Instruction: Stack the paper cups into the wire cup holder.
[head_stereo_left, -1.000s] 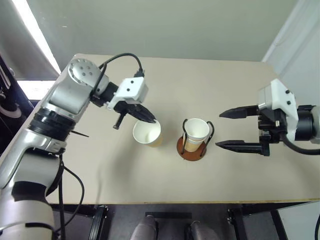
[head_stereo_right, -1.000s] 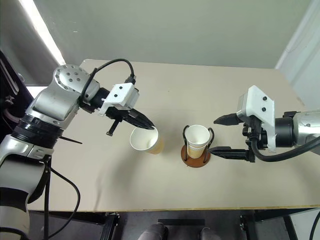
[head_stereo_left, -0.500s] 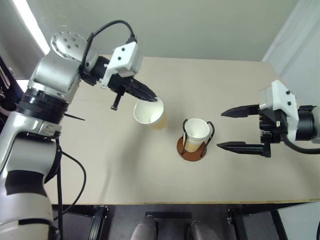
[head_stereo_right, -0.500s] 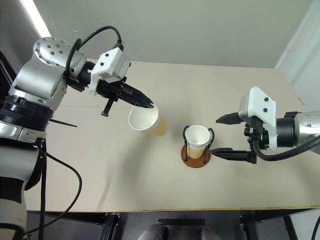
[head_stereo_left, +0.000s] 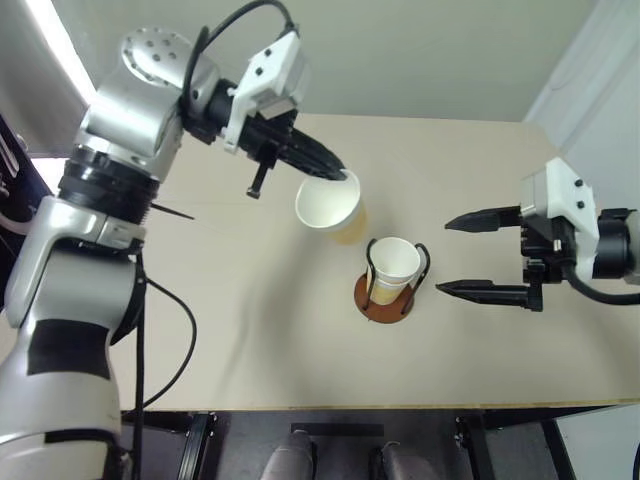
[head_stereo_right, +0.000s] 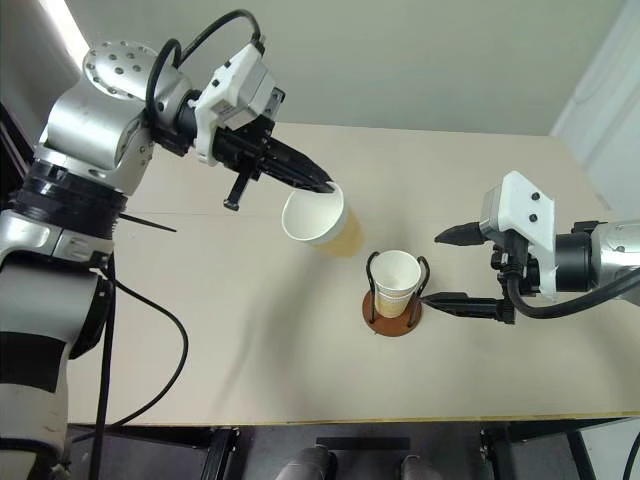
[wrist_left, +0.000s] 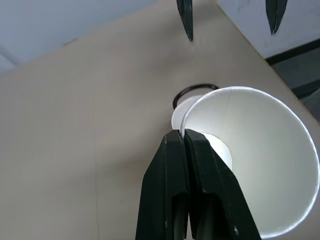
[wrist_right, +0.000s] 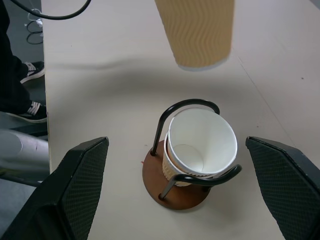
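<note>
**Cup in the air, holder not yet reached**

Beige counter (head_stereo_left: 200, 320), pale wall behind. Left jaws (head_stereo_left: 340, 174) pinched shut on the rim of a paper cup (head_stereo_left: 328, 206), one finger inside the mouth, one outside; cup is off the counter, tilted, mouth toward the camera. Wire cup holder (head_stereo_left: 383, 296) sits below those jaws and off to their right side, near the open right jaws (head_stereo_left: 468, 254), which hold nothing and flank the holder wide apart without touching it. Holder already has a stacked cup (head_stereo_left: 392, 265) between its two black loops.

Risks, my read: rim-only pinch is thin, so the cup could swing or slip. Its tilt means the base could hit a loop or the seated cup's rim and tip the holder.

Hard to tell: how many cups are nested in the holder. Right wrist view cuts off the carried cup's top.
</note>
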